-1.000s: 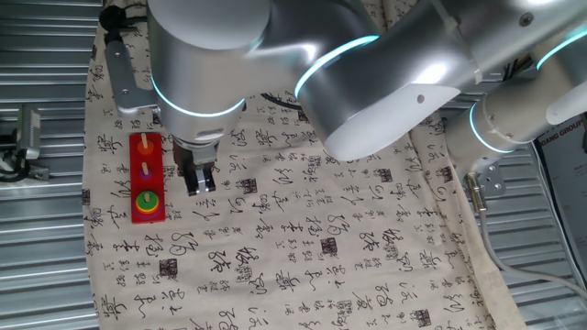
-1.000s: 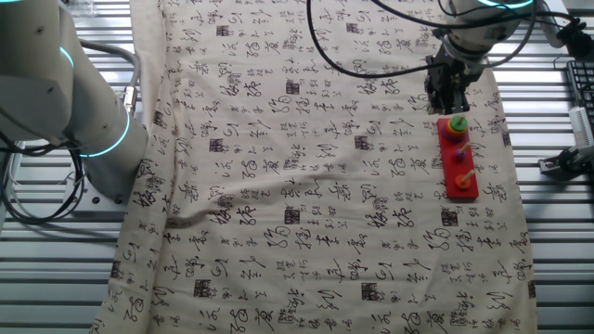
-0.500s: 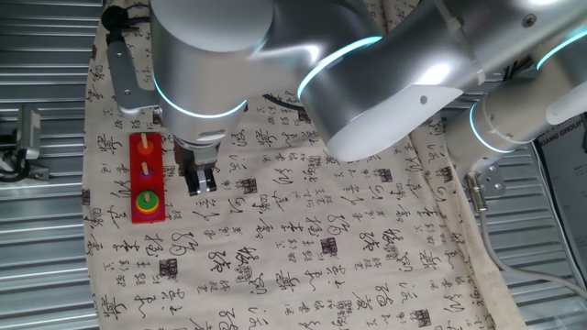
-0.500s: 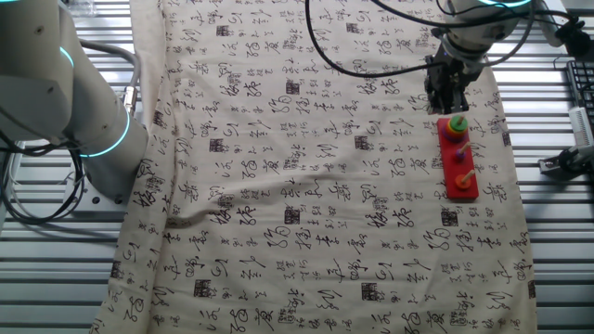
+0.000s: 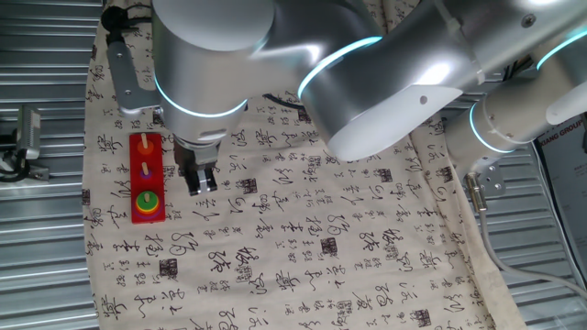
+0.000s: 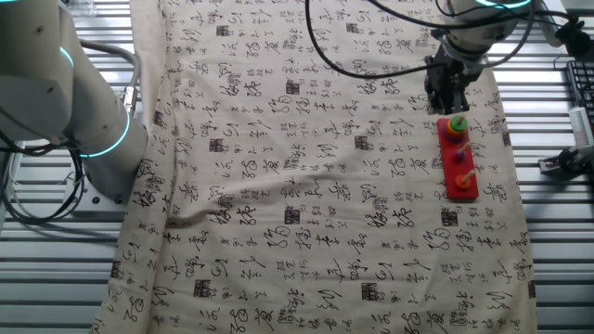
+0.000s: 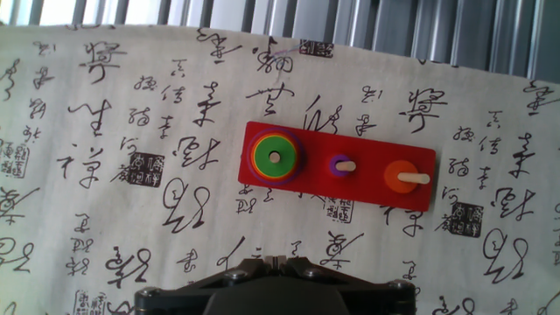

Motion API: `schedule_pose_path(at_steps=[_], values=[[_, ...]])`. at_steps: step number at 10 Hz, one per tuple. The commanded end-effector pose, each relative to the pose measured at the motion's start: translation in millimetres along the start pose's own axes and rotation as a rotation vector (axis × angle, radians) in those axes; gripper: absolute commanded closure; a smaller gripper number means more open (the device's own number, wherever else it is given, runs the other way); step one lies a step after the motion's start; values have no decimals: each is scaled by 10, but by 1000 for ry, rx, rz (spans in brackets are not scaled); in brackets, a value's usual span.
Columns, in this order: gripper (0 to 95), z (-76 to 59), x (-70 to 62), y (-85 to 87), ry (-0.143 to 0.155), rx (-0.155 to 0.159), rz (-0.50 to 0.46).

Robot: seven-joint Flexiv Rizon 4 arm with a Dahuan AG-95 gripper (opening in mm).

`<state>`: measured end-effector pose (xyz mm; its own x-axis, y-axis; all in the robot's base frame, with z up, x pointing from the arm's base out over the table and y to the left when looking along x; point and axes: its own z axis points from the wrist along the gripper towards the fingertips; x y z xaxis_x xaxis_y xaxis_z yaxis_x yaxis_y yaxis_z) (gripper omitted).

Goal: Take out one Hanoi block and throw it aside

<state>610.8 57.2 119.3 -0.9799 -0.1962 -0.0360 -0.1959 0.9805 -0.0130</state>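
Hand view shows the red peg base point(image 7: 341, 166) lying flat on the calligraphy-printed cloth point(image 7: 105, 175), with three pegs in a row. The green Hanoi block point(image 7: 275, 156) sits topmost on the stack at the left-hand peg, with a yellow disc and wider discs showing as rims beneath it; a small purple disc point(image 7: 339, 164) occupies the middle peg and an orange disc point(image 7: 401, 177) the right-hand peg. The gripper point(image 7: 273, 262) appears only as a dark edge at the bottom of this view, its fingertips visible at the centre, so the hand is positioned short of the base rather than over it. One fixed view places the gripper point(image 5: 200, 180) above the cloth, just beside the base point(image 5: 147, 176) and apart from it; the green block point(image 5: 147, 199) is untouched on its peg. In this view the fingers point(image 5: 204, 178) appear close together with nothing between them, though whether they are fully closed cannot be told. The other fixed view agrees: gripper point(image 6: 447, 93) near the end of the base point(image 6: 458, 160) that carries the green block point(image 6: 455, 123). Assessment: the approach step is in hand, grasp not yet made. The next move calls for centring over the green block, parting the fingers wide enough to straddle it, descending, closing on its rim, and lifting straight up to clear the peg.
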Motion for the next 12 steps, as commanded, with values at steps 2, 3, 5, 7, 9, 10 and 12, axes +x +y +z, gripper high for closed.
schedule_pose_path(at_steps=[2,3,5,7,9,10,12], values=[[950,-2,-9,2,36,10,-57],[950,-2,-9,2,33,12,-65],[950,-2,-9,2,6,20,-85],[950,-2,-9,2,8,22,-84],[950,-2,-9,2,13,21,-73],[950,-2,-9,2,13,21,-73],[950,-2,-9,2,17,23,-77]])
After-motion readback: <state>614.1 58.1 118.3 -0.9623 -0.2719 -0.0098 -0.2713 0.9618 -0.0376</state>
